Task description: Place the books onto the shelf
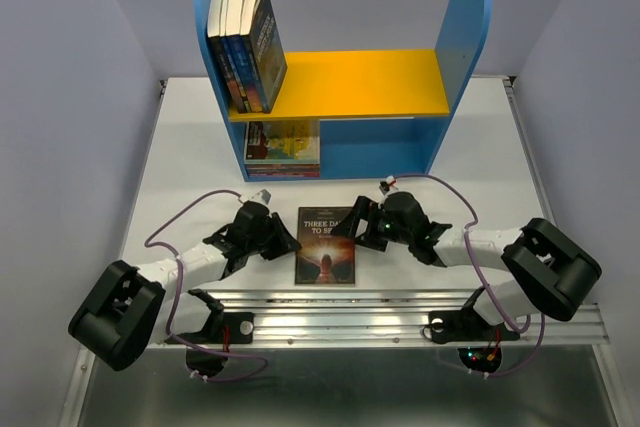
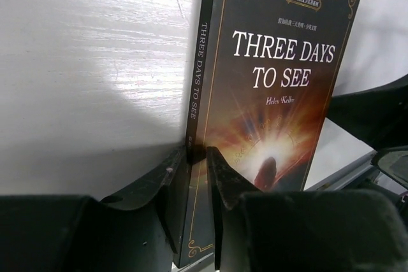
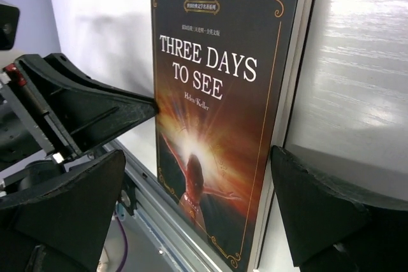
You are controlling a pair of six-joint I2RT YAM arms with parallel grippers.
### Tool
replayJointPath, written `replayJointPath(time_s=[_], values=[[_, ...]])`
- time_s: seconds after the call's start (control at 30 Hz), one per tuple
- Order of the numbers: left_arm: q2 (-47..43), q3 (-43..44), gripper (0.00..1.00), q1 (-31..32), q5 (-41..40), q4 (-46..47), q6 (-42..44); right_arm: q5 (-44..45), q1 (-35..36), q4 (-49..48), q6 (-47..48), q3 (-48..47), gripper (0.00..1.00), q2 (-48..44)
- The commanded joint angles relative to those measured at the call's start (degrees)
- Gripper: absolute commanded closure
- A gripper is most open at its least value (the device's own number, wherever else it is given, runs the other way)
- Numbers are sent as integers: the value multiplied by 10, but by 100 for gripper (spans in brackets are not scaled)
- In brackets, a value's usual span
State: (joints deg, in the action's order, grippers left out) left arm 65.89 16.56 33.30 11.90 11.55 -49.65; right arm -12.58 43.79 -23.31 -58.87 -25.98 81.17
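The dark book "Three Days to See" (image 1: 326, 244) lies flat on the white table between both arms. My left gripper (image 1: 291, 241) is shut on its spine edge; in the left wrist view the left gripper (image 2: 199, 157) has one finger under the spine and one on the cover (image 2: 274, 68). My right gripper (image 1: 358, 228) stands open at the book's page edge. In the right wrist view the right gripper (image 3: 197, 202) has its fingers wide apart, either side of the book (image 3: 223, 113), not touching it. The shelf (image 1: 350, 82) holds upright books (image 1: 245, 47) on its yellow board and a stack (image 1: 282, 147) in the lower compartment.
An aluminium rail (image 1: 400, 309) runs along the table's near edge just in front of the book. Purple cables (image 1: 175, 237) loop beside both arms. Bare white table (image 1: 490, 157) lies right of the shelf, and grey walls close in both sides.
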Motion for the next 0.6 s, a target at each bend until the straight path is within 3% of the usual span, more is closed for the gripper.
replayJointPath(time_s=[0.0,0.27,0.33,0.57], values=[[1,16,70,9,-16,-13,-7,-80,8,-108,-26,-21,0,-19],[9,17,70,13,-23,-14,-11,-119,13,-138,-44,-25,4,-30],[13,18,71,15,-25,-13,-11,-119,13,-135,-44,-26,12,-30],[19,20,71,21,-25,-9,-15,-80,18,-55,-29,-32,12,-14]])
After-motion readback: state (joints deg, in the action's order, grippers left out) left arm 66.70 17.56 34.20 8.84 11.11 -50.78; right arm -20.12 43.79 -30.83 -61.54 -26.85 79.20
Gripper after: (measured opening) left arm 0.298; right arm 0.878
